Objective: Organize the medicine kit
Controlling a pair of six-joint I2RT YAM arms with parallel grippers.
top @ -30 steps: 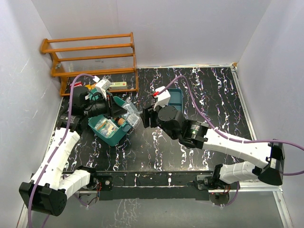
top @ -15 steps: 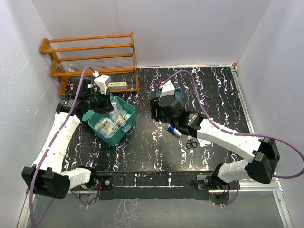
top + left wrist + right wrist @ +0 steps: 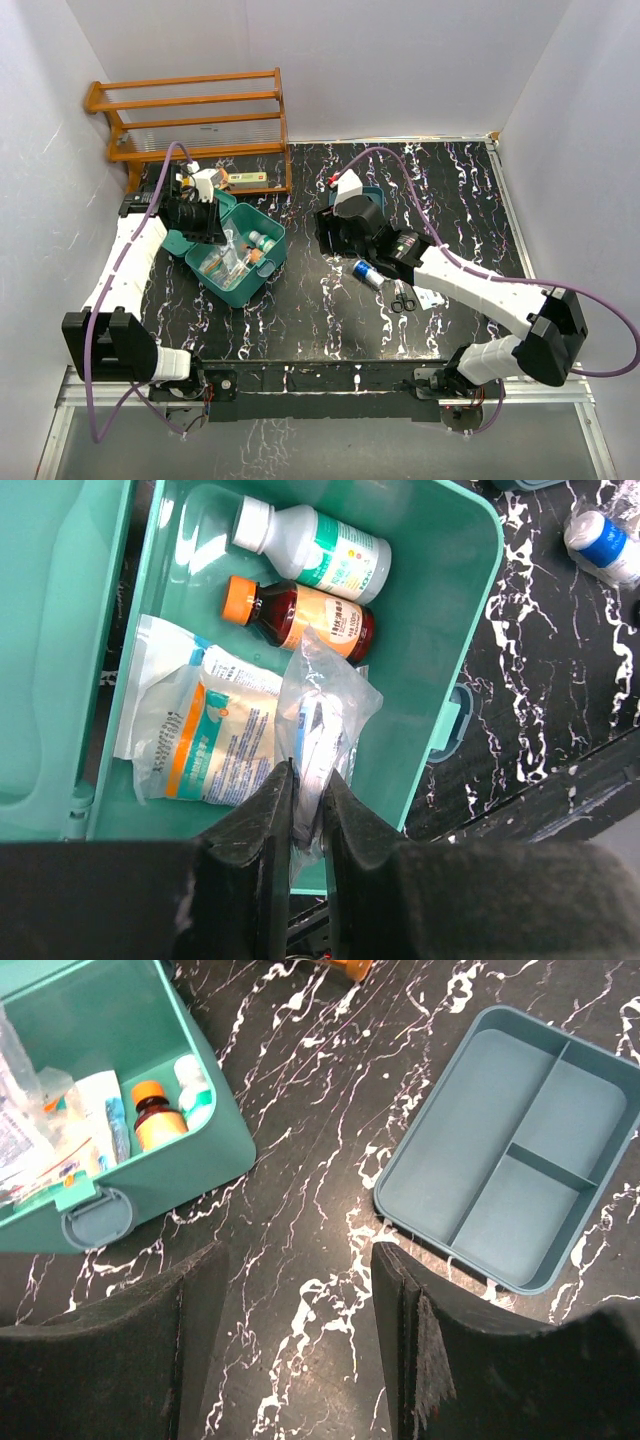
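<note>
Marbled table (image 3: 560, 680), medicine kit (image 3: 478, 570) beneath left tool (image 3: 308, 780)

Wooden rack (image 3: 200, 150) (far left), teal divided tray (image 3: 480, 1110), small scissors (image 3: 403, 298)

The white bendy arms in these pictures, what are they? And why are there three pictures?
They are two robot arms bolted to a black marbled table, each ending in a two-finger gripper. One picture comes from a camera up above. The other two come from little cameras, one on each wrist, looking down past its own gripper. The left gripper is pinched shut on a clear plastic bag, with the open green medicine kit beneath. Inside the kit lie a white bottle, a brown bottle with an orange cap and a flat white packet. The right gripper is open and holds nothing; below it is an empty blue divided tray. Scissors lie on the table, and a wooden rack stands at the back.
</note>
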